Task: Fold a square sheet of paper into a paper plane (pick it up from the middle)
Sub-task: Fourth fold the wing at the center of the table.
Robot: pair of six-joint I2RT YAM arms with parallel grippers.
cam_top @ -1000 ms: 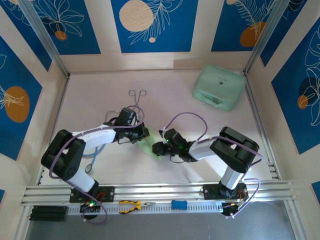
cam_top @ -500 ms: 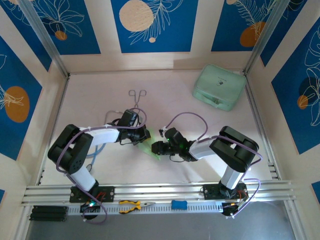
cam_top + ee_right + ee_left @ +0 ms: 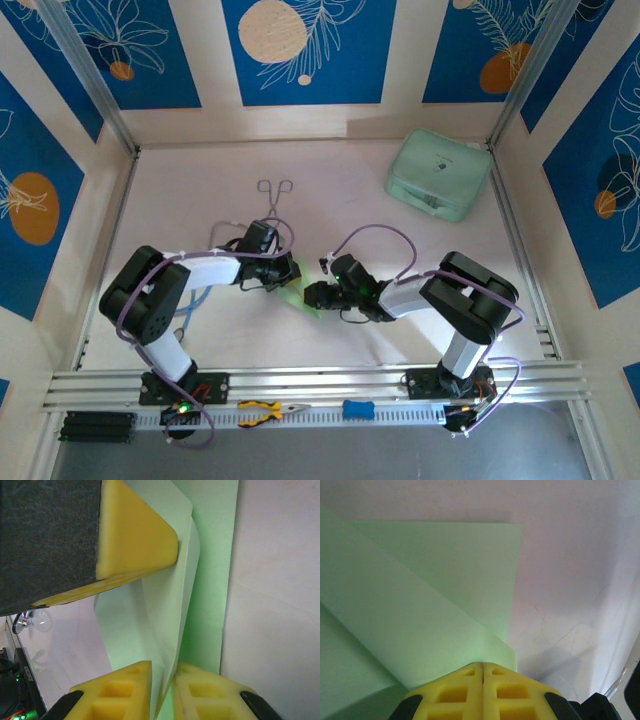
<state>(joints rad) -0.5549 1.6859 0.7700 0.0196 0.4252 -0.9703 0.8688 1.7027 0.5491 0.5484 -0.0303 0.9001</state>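
Observation:
The light-green sheet of paper [image 3: 300,296], partly folded, lies at the table's middle between both grippers. My left gripper [image 3: 289,272] is shut, and its yellow fingertips [image 3: 483,666] press down on a diagonal folded flap of the paper [image 3: 420,595]. My right gripper [image 3: 313,297] comes in from the right. Its jaws [image 3: 163,672] are closing on a raised fold of the paper [image 3: 150,610], which stands up between the pads. One pad of the left gripper [image 3: 135,535] rests on the paper just beyond that fold.
A mint-green case [image 3: 438,175] sits at the back right. Metal tongs [image 3: 275,192] lie behind the left gripper. Yellow-handled pliers [image 3: 265,411] and a blue object [image 3: 358,409] rest on the front rail. Aluminium rails line both sides.
The left arm's elbow has swung right and its gripper has settled lower over the paper, covering more of it. The right gripper has stayed on the fold.

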